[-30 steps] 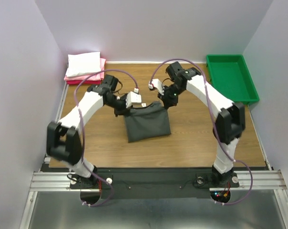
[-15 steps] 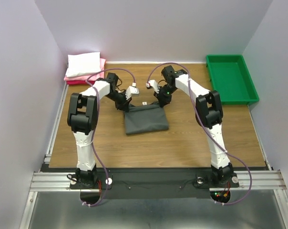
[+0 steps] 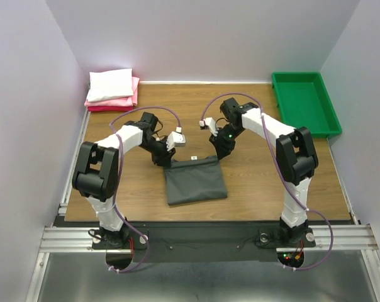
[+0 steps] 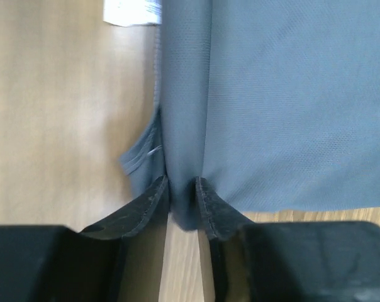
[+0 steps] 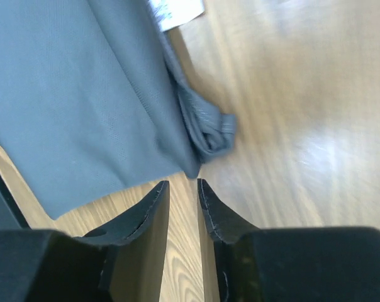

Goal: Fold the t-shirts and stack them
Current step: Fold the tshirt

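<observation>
Charcoal t-shirt, wrist views alone show left end effector parted astride edge, right end effector released

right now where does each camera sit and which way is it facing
Top external: fixed high behind the bases, looking down on the table and grey t-shirt; both arms show.
Left wrist: on the left arm, looking down past the left pincer at the shirt's edge.
Right wrist: on the right arm, looking down past the right pincer at the shirt's corner.
Shared: both wrist views catch the shirt's white label.
</observation>
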Robot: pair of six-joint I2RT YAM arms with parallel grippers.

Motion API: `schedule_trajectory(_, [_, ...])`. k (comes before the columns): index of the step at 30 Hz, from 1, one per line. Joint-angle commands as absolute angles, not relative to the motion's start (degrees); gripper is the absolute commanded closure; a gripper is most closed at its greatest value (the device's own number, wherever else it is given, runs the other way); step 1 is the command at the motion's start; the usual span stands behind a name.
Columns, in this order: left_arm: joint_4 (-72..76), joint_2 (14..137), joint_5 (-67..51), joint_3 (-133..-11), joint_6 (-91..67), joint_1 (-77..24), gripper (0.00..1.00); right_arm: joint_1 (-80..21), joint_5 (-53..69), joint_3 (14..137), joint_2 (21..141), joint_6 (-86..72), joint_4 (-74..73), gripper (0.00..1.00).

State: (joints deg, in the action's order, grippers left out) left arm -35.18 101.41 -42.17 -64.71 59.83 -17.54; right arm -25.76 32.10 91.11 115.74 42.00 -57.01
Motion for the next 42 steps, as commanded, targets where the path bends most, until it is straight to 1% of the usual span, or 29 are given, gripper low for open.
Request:
schedule_trajectory(1, [-32.5, 93.7, -42.5, -66.6, 55.1, -16.9, 0.6, -22.7, 34.4, 97.1, 114.2, 36.3, -55.9, 0.69])
schedule_trajectory(2, [-32.1, 93.5, -42.5, -67.2, 54.4, -16.9, 0.52, -22.3, 34.9, 98.1, 114.6, 35.8, -55.9, 0.66])
schedule_trajectory(3, [-31.6, 93.4, -42.5, -68.4, 52.8, -16.9, 0.52, -22.2, 35.0, 98.9, 115.3, 35.5, -55.8, 0.65])
schedule_trajectory(4, [-31.1, 93.3, -42.3, -68.7, 52.1, -16.9, 0.4, -22.1, 35.1, 99.7, 115.4, 35.2, -55.8, 0.63])
schedule_trajectory(6, [-29.7, 93.1, -42.4, -68.9, 51.3, -16.9, 0.39, -22.2, 37.2, 100.9, 115.5, 33.9, -55.5, 0.64])
schedule_trajectory(7, [-29.7, 92.7, -43.2, -68.7, 51.5, -17.0, 0.39, -22.1, 39.7, 100.7, 115.1, 33.1, -55.5, 0.66])
schedule_trajectory(10, [-30.4, 92.5, -45.5, -67.7, 52.3, -17.9, 0.43, -22.4, 44.6, 99.1, 114.1, 31.2, -55.6, 0.74])
schedule_trajectory(11, [-31.8, 92.6, -46.0, -67.4, 52.8, -18.3, 0.53, -22.8, 48.4, 96.7, 113.0, 30.9, -55.8, 0.8])
schedule_trajectory(13, [-35.4, 93.4, -48.1, -67.4, 54.9, -19.8, 0.62, -23.9, 53.4, 93.4, 111.3, 30.0, -55.6, 0.85])
schedule_trajectory(15, [-37.1, 94.1, -49.7, -66.5, 55.4, -20.4, 0.66, -24.5, 55.7, 89.2, 110.9, 29.9, -55.5, 0.85])
schedule_trajectory(19, [-36.2, 97.2, -50.8, -64.1, 53.5, -21.2, 0.7, -25.0, 56.1, 85.7, 113.9, 31.0, -54.4, 0.87])
schedule_trajectory(23, [-30.5, 102.9, -48.6, -64.8, 48.6, -19.1, 0.7, -24.8, 52.4, 85.6, 117.1, 26.9, -46.9, 0.88])
schedule_trajectory(25, [-29.1, 104.9, -48.1, -67.1, 46.8, -18.4, 0.7, -24.5, 50.2, 86.2, 118.9, 24.9, -44.1, 0.89])
schedule_trajectory(31, [-26.4, 114.2, -46.2, -76.6, 45.4, -15.5, 0.7, -21.7, 43.5, 92.9, 125.4, 18.2, -37.7, 0.89])
schedule_trajectory(32, [-25.7, 116.9, -45.3, -78.0, 44.4, -15.5, 0.71, -21.5, 40.1, 93.9, 127.8, 17.2, -36.3, 0.89])
schedule_trajectory(34, [-25.8, 119.4, -44.6, -83.1, 43.3, -15.3, 0.7, -21.4, 37.7, 97.3, 130.2, 16.0, -34.5, 0.89])
schedule_trajectory(36, [-25.8, 121.9, -45.0, -85.9, 41.8, -14.9, 0.68, -20.8, 34.3, 100.3, 133.4, 14.4, -33.7, 0.9])
schedule_trajectory(39, [-24.0, 123.3, -44.6, -91.3, 37.8, -13.7, 0.65, -19.4, 31.1, 106.6, 135.2, 13.1, -32.3, 0.9])
schedule_trajectory(42, [-22.8, 123.0, -45.0, -95.1, 34.5, -11.6, 0.61, -18.2, 29.5, 111.9, 134.2, 13.0, -32.4, 0.88])
